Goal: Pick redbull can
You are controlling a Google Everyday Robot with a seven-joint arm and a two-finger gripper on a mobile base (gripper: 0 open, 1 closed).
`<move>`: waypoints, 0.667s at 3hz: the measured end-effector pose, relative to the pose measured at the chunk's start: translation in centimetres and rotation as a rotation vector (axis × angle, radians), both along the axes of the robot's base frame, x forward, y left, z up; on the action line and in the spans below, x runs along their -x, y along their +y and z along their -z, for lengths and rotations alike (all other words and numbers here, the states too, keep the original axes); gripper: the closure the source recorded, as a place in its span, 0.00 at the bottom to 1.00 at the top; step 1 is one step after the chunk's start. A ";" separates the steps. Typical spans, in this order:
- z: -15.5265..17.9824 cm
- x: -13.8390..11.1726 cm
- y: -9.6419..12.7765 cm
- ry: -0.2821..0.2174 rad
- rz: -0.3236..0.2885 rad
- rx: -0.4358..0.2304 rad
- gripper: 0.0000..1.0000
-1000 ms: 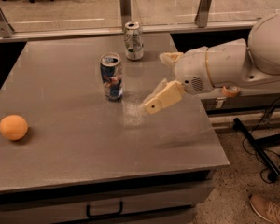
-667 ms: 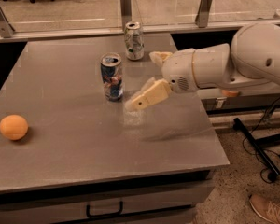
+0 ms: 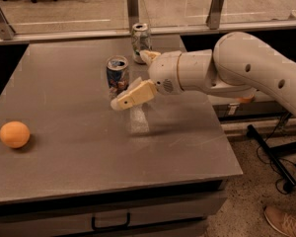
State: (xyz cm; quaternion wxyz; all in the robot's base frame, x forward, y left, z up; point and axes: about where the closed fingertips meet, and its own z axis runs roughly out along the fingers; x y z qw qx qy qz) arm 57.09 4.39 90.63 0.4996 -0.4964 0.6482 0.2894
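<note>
The pincer (image 3: 132,79) hangs just right of centre in the upper middle of the frame. It is spread apart: one cream finger (image 3: 135,95) points low and to the left, and the other shows higher up beside the wrist. It grips nothing. The redbull can (image 3: 117,75) stands upright on the bench (image 3: 187,147), just left of the pincer, and the low finger's tip crosses in front of its base. Whether they touch cannot be told.

This looks like the closing approach, not yet the grasp. The next move calls for sliding further left until the can sits between the fingers, then clamping, without tipping it. A silver can (image 3: 140,42) stands just behind. An orange ball (image 3: 15,134) lies far left.
</note>
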 end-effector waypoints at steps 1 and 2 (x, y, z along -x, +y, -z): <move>-0.2 -1.2 2.3 -0.023 -0.028 -0.037 0.18; 0.4 -1.5 3.5 -0.021 -0.051 -0.037 0.40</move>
